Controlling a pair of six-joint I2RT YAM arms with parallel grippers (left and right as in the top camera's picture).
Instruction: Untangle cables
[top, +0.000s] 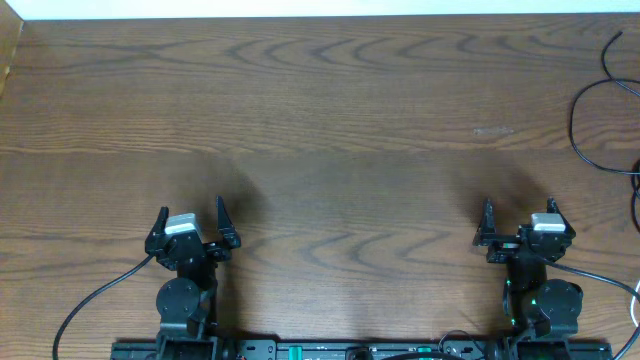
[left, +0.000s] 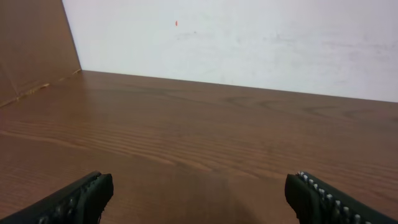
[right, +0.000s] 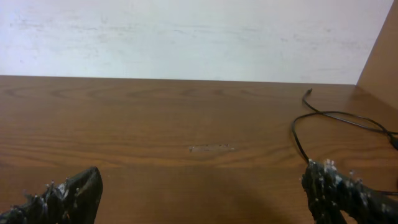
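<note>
Left claw (top: 191, 208), right claw (top: 520, 206) agape; black cable (top: 573, 125) aside

**Lots of bare wood, one cable in the way**

A black cable (top: 574, 125) lies in loose loops on the table (top: 320, 120), at the far right side. Left of the cable it is bare wood all the way across, so a gripper could slide there freely. Behind the cable stands a white wall (right: 186, 37). Just right of the cable a brown side board (right: 380, 56) rises. Far to the left of the cable, another brown board (left: 31, 56) closes that end.
</note>
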